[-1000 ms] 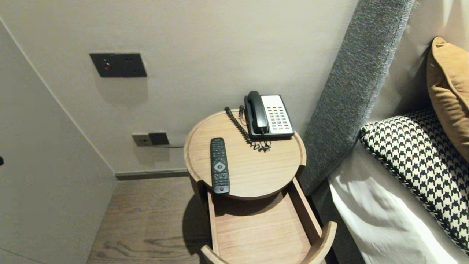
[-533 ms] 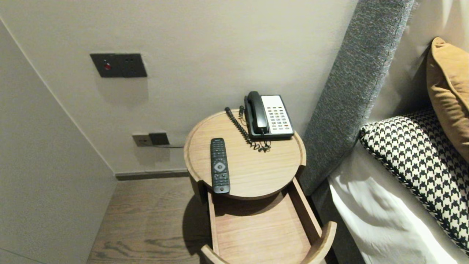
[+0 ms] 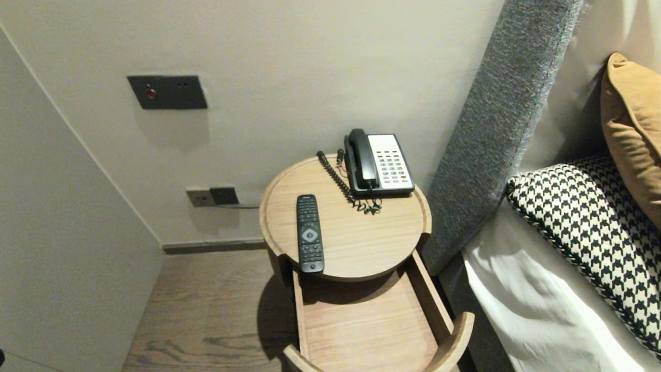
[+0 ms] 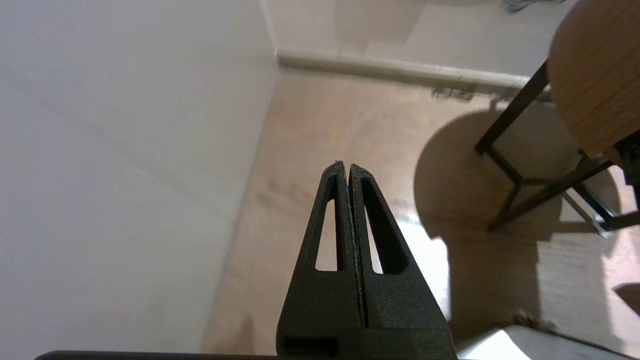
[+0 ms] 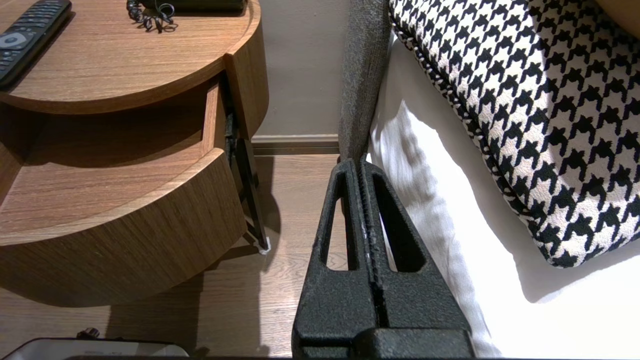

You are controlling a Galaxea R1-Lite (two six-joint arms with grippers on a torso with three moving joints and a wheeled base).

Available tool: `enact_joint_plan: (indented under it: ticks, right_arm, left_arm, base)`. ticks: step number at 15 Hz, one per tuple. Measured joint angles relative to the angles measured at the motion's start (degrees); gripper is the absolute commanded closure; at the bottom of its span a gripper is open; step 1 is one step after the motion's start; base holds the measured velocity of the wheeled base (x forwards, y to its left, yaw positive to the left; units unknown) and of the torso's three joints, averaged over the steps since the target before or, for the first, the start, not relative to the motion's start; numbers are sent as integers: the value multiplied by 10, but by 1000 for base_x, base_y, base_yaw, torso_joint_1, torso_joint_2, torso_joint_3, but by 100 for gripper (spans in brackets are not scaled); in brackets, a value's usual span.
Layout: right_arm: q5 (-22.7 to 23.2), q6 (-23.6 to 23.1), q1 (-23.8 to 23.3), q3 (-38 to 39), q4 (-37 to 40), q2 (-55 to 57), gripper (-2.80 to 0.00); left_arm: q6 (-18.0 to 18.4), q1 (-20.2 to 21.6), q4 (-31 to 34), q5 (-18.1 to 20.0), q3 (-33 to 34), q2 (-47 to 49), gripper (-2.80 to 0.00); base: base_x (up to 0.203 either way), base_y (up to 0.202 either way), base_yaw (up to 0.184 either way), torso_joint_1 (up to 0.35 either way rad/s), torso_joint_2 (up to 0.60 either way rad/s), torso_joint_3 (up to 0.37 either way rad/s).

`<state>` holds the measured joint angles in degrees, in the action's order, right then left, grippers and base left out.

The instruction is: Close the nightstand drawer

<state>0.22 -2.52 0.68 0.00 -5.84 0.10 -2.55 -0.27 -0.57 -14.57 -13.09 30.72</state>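
Note:
A black remote [image 3: 309, 233] lies near the front left rim of a round wooden bedside table [image 3: 361, 243]. A black and white phone [image 3: 379, 164] with a coiled cord sits at the back. Below the top, a drawer [image 3: 369, 325] stands pulled out and empty. My left gripper [image 4: 346, 167] is shut on nothing and hangs over the wooden floor [image 4: 320, 125], between a pale wall and the table's black legs [image 4: 515, 165]. My right gripper [image 5: 361, 164] is also shut and empty, over the floor between the drawer's curved front [image 5: 125, 235] and the bed. The remote [image 5: 27, 37] also shows in the right wrist view.
A grey headboard [image 3: 496, 129] rises right of the table. On the white bedding are a houndstooth pillow [image 3: 594, 227] and an orange cushion [image 3: 632, 124]. A dark switch plate [image 3: 166, 92] and a socket [image 3: 213, 196] are on the back wall. A pale wall closes the left.
A dark bit at the head view's left edge has dropped from mid-height to the bottom corner. Remote, phone and drawer have not moved.

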Motion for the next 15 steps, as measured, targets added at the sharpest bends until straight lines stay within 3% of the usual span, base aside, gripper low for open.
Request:
enact_joint_plan:
  ticks: [2, 7, 10, 13, 15]
  right_arm:
    - [0, 0, 0, 0, 0, 0, 0]
    - [0, 0, 0, 0, 0, 0, 0]
    - [0, 0, 0, 0, 0, 0, 0]
    - [0, 0, 0, 0, 0, 0, 0]
    - [0, 0, 0, 0, 0, 0, 0]
  left_arm:
    - [8, 0, -26, 3, 33, -14, 0]
    - [9, 0, -13, 3, 77, -63, 0]
    - [10, 2, 15, 4, 88, -96, 0]
    - [13, 3, 94, 14, 75, -140, 0]
    - [13, 3, 102, 25, 65, -146, 0]
  base:
    - [0, 0, 0, 0, 0, 0]
    - [0, 0, 0, 0, 0, 0]
    - [0, 0, 0, 0, 0, 0]
    - [0, 0, 0, 0, 0, 0]
    - [0, 0, 0, 0, 0, 0]
